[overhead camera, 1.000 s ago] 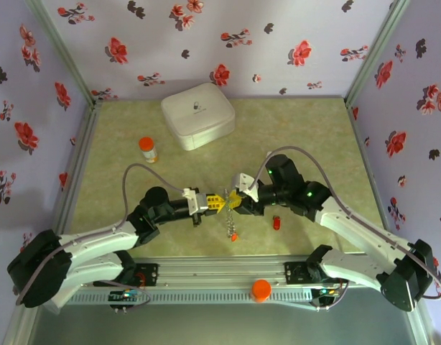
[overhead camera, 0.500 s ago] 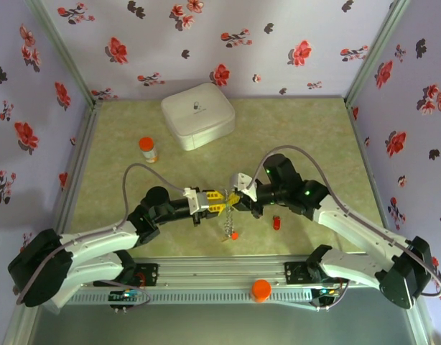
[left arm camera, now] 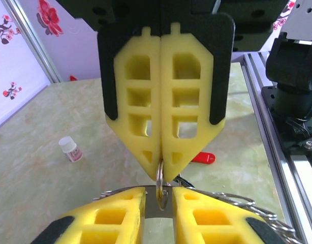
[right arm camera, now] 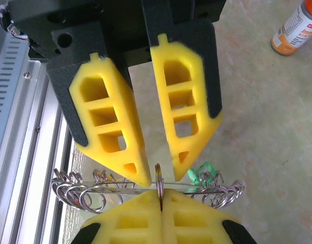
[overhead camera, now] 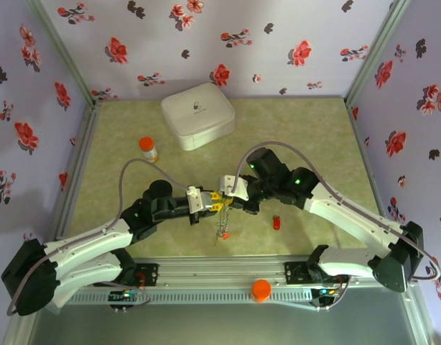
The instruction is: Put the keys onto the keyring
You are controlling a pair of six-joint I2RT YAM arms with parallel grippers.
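Two robot grippers meet tip to tip above a table. The right gripper (left arm camera: 163, 173) has its yellow fingers (left arm camera: 181, 101) pressed flat together, pinching a small split ring (left arm camera: 161, 187) at their very tips. That ring stands upright and edge-on, its flat plane in line with the seam between the fingers. The left gripper (right arm camera: 160, 174) faces it with its fingers (right arm camera: 115, 122) spread a little; the ring stands in the gap between their tips, and contact with either pad cannot be told. The keyring (right arm camera: 90, 195), a thin grey wire strung with many small metal loops, lies just beyond the right fingertips. In the right wrist view its long axis runs crosswise to both pairs of fingers, stretching out past them on either side. From above, it hangs as a short bundle (overhead camera: 223, 228) below the meeting fingertips. A green key head (right arm camera: 204, 170) shows among the loops beside one left finger. A red key (left arm camera: 203, 157) lies flat on the table, off to the side of the right fingers. The table (overhead camera: 314, 136) has a mottled yellow-green surface. A pill bottle (right arm camera: 295, 28) and a white case (overhead camera: 197, 115) stand well beyond the fingers. Pale lilac walls (overhead camera: 278, 36) printed with red and dark flowers enclose three sides, and a metal rail (overhead camera: 228, 269) runs along the near edge.
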